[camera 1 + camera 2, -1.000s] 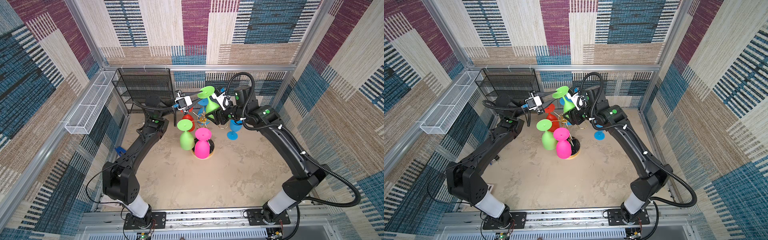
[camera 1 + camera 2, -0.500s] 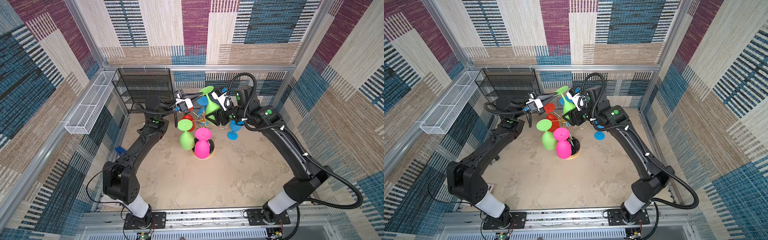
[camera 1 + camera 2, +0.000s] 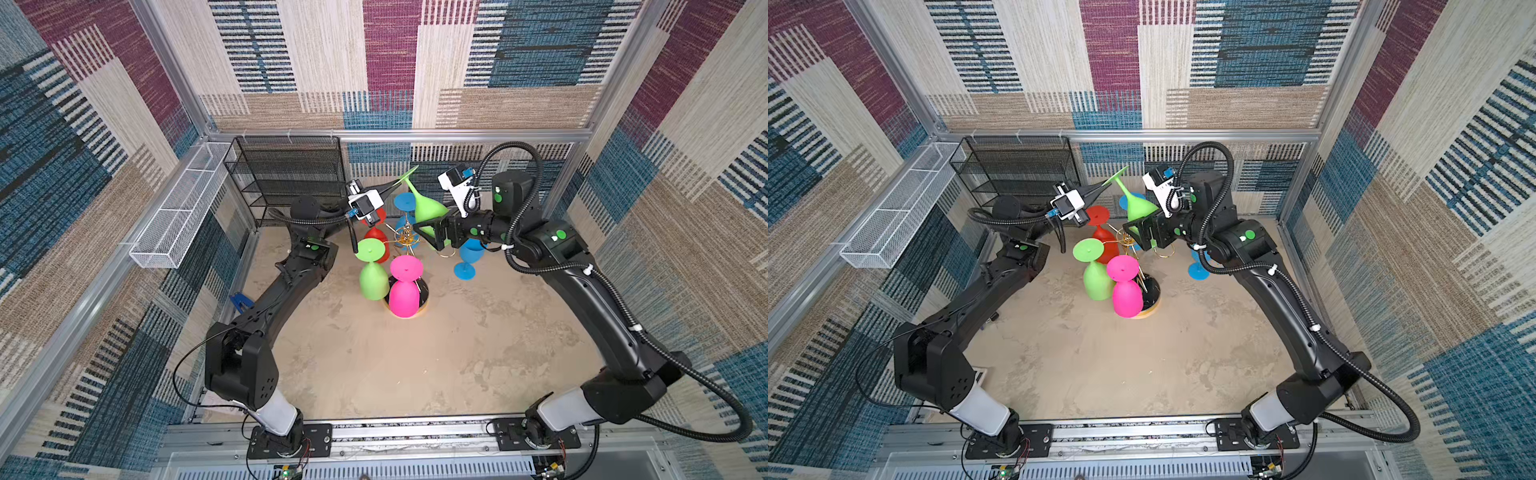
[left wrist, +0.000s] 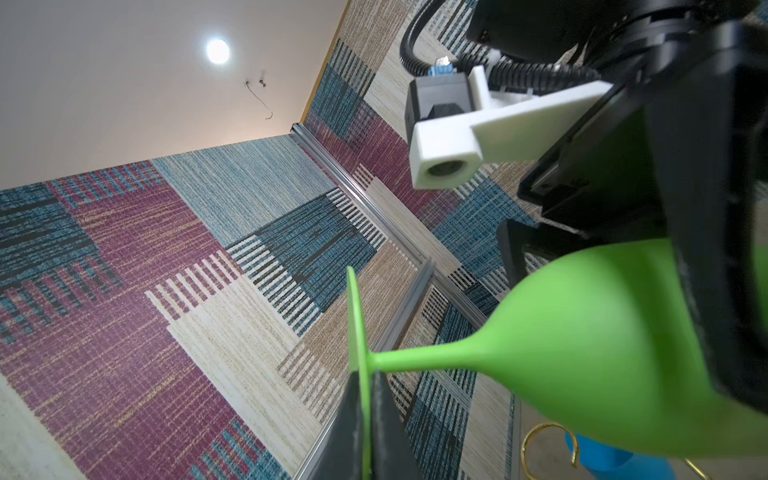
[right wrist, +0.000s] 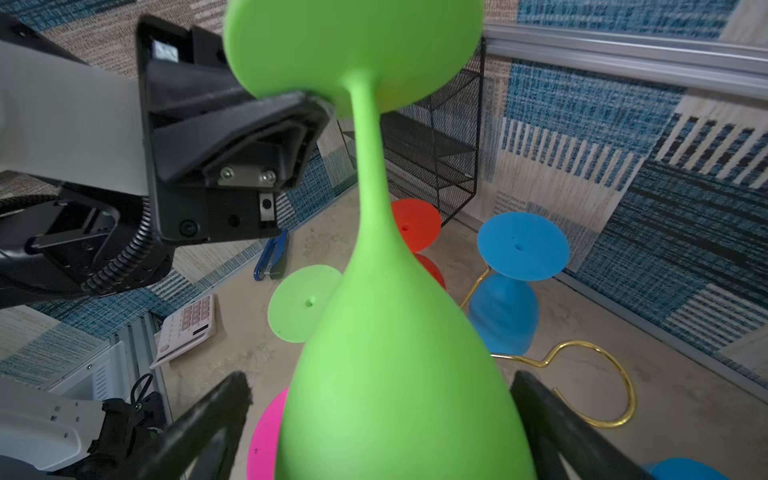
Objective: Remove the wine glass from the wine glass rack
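A green wine glass (image 3: 428, 208) (image 3: 1137, 204) is up in the air and tilted, above the gold wire wine glass rack (image 3: 404, 240) (image 3: 1126, 239). My left gripper (image 3: 400, 183) (image 3: 1105, 188) (image 4: 365, 380) is shut on the edge of the glass's flat foot (image 4: 356, 316). My right gripper (image 3: 432, 228) (image 3: 1138, 233) (image 5: 380, 380) stands open around the bowl (image 5: 395, 332), with a gap on each side. Green (image 3: 372, 278), pink (image 3: 403, 293), red (image 3: 377, 243) and blue (image 3: 405, 203) glasses hang on the rack.
Another blue glass (image 3: 467, 257) stands upright on the table to the right of the rack. At the back left are a black mesh shelf (image 3: 286, 178) and a white mesh basket (image 3: 178, 208). A calculator (image 5: 187, 328) and a blue clip (image 5: 270, 257) lie at the left edge.
My left gripper has shut on the green glass's foot. My right gripper has opened off the bowl. The glass now leans more.
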{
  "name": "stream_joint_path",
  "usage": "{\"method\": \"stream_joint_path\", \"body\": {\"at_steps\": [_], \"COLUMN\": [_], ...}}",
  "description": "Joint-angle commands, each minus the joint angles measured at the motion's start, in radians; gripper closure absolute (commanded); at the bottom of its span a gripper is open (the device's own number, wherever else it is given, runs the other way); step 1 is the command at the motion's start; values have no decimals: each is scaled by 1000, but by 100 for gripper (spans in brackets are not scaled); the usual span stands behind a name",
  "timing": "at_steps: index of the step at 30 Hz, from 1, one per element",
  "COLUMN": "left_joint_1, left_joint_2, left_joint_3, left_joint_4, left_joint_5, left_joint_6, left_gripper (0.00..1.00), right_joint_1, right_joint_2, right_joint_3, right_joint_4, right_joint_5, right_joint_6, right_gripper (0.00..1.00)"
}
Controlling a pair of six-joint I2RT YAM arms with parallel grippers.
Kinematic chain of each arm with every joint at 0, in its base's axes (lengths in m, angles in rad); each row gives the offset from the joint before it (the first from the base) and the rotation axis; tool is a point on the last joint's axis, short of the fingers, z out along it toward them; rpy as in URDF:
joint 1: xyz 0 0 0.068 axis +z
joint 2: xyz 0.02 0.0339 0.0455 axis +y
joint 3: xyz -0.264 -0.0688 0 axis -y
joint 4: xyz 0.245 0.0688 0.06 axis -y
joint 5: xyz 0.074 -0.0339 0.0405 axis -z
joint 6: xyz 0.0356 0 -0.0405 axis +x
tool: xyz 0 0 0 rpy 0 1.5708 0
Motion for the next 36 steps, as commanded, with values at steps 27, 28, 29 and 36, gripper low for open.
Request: {"method": "stream_joint_path", "body": {"at_steps": [27,28,29,36], "left_joint_1": [12,12,12,12], "left_joint_2": [-144,-145,-146,-147], "left_joint_3": [-109,-110,-110,-112], "left_joint_4": [-261,-263,-263,-269], "left_joint_5": [-251,-249,-248,-240], "left_joint_6": [-588,-591,-591,-597], "left_gripper": [100,100,100,100], "right_joint_1": [-269,-264,-257,-178], "right_joint_2": [-283,-276,-267,-198], "right_joint_3": [-445,-452,-454,-438], "right_joint_4": [519,533,542,592], "right_joint_5": [-204,-208,-206,-170], "right_joint_6": [326,333,335,343], "right_gripper": [36,37,37,40]}}
